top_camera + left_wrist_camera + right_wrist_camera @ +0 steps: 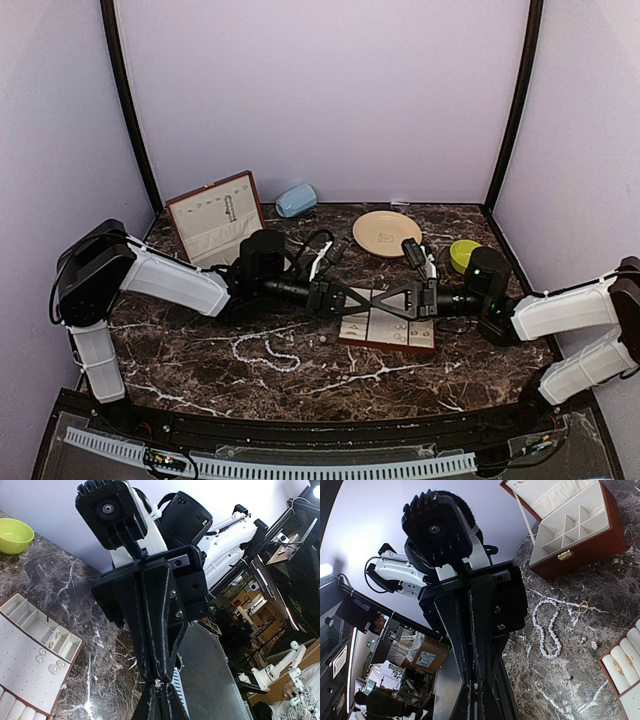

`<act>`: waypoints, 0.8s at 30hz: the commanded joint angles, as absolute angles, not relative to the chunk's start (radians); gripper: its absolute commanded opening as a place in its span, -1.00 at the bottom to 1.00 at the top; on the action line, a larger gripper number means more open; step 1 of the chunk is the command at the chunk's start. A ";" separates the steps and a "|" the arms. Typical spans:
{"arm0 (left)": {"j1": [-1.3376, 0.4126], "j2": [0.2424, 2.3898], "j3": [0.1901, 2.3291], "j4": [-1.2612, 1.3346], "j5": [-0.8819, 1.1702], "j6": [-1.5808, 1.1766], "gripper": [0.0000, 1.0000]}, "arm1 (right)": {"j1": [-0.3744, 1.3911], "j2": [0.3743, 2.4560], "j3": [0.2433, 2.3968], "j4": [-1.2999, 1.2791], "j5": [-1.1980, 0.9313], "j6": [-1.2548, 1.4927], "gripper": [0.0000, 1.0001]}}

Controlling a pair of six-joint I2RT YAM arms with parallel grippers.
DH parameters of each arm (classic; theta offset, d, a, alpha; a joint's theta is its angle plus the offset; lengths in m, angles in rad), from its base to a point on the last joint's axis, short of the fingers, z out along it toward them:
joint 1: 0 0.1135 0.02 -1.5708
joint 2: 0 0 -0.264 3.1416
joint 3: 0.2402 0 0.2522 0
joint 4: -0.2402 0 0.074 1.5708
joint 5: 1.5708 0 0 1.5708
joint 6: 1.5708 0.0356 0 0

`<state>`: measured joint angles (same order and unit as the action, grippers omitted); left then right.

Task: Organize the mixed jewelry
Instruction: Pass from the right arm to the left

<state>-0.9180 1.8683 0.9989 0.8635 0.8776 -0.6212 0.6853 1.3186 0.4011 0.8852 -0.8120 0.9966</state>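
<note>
Tips of the two black two-finger tools meet over the cream slotted tray w/ red-brown rim (390, 330) at table centre: left tool (366, 299) & right tool (382, 300) point at each other, nose to nose. Both are pinched narrow, fingers together. A tiny glint sits where the tips meet in left wrist view, but can't tell if either tool grips a piece. Long strand of small white pearl-like beads (547, 654) lies in a loose loop on the dark veined marble table (180, 365), left of the tray & on the near side of the open red-brown box w/ cream lining (215, 217). Near the strand, on bare table: small gold-coloured ring (583, 607) & two tiny silvery bits (588, 642). Gold rings (621, 664) sit on the tray's rolls, and a few small round pieces (48, 662) on its flat pad. Pale yellow round plate (387, 232), lime-green bowl (463, 256) & light blue rounded case (296, 200) stand at the back.
</note>
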 commanded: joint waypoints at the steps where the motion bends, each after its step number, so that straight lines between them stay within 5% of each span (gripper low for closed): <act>1: -0.928 1.865 1.011 0.920 0.899 -0.625 -0.94 | 0.687 1.340 0.419 0.946 -0.810 1.014 -1.00; 12: -0.928 1.866 1.008 0.942 0.900 -0.634 -1.00 | 0.687 1.365 0.418 0.951 -0.790 1.009 -1.00; 20: -0.927 1.877 0.963 0.984 0.842 -0.665 -1.00 | 0.679 1.330 0.376 0.946 -0.686 1.004 -0.45; 24: -0.924 1.885 0.954 0.985 0.817 -0.665 -1.00 | 0.670 1.303 0.360 0.944 -0.649 1.003 -0.36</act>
<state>-0.9192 1.8816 0.9726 0.9390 0.8452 -0.6609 0.6815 1.3399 0.3798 0.9215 -0.7174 1.0069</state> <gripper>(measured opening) 0.048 0.307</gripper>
